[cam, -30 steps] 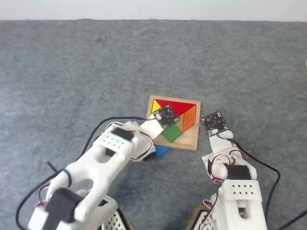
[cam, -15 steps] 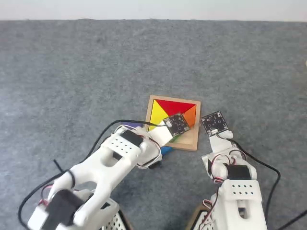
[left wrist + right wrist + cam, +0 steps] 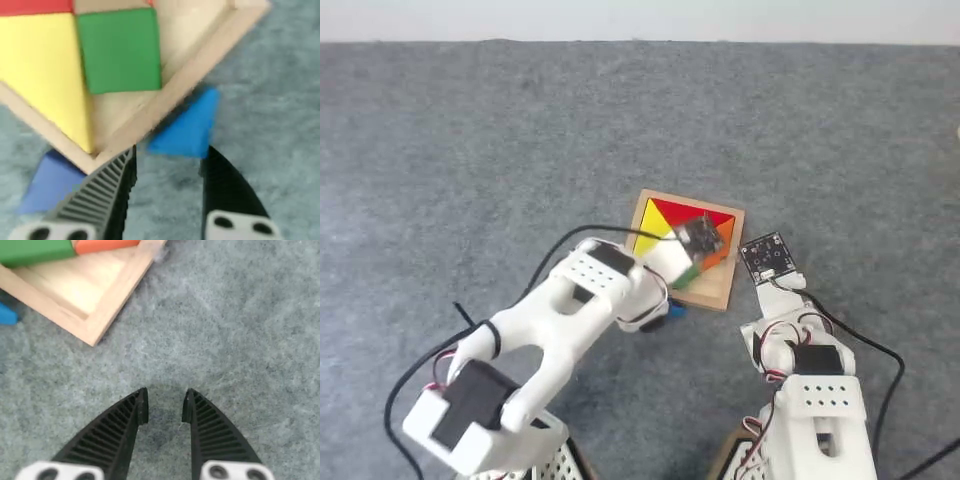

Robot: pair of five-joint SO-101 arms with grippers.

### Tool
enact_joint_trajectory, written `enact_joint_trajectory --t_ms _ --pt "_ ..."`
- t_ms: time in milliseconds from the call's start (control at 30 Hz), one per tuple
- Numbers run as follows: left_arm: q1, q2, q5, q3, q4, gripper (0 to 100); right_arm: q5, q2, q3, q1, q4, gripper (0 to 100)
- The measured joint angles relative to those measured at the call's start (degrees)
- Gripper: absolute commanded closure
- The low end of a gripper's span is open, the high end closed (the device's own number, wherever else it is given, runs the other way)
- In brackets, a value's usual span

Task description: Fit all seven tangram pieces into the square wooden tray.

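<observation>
The left end effector (image 3: 170,152) is spread wide and empty, its tips set to either side of the small blue triangle (image 3: 187,127), which lies on the grey worktop (image 3: 270,100) hard against the outer wall of the square wooden tray (image 3: 200,75). One fingertip sits right at the tray's corner, so closing could catch the rim and shove or tilt the tray, unseating the green square (image 3: 120,50) and yellow triangle (image 3: 40,75) inside. The flat triangle may also slip out. A second blue piece (image 3: 47,182) lies outside beside that finger. The right end effector (image 3: 165,402), narrowly parted and empty, hovers over the worktop near the tray.
</observation>
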Motion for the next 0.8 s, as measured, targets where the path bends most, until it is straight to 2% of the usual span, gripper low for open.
enact_joint_trajectory --t_ms 233,633,700,800 --pt "-2.3 0.0 -0.1 -2.2 0.6 80 -0.1 0.0 0.0 -1.1 0.0 86.3" --pt "5.2 0.7 0.2 -2.0 0.6 81 -0.1 0.0 0.0 -1.4 0.0 86.4" --pt "5.3 0.7 -0.1 -1.8 0.6 83 -0.1 0.0 0.0 -1.6 0.0 86.4" --pt "5.3 0.7 -0.1 -1.1 0.6 92 -0.1 0.0 0.0 -1.6 0.0 86.4"
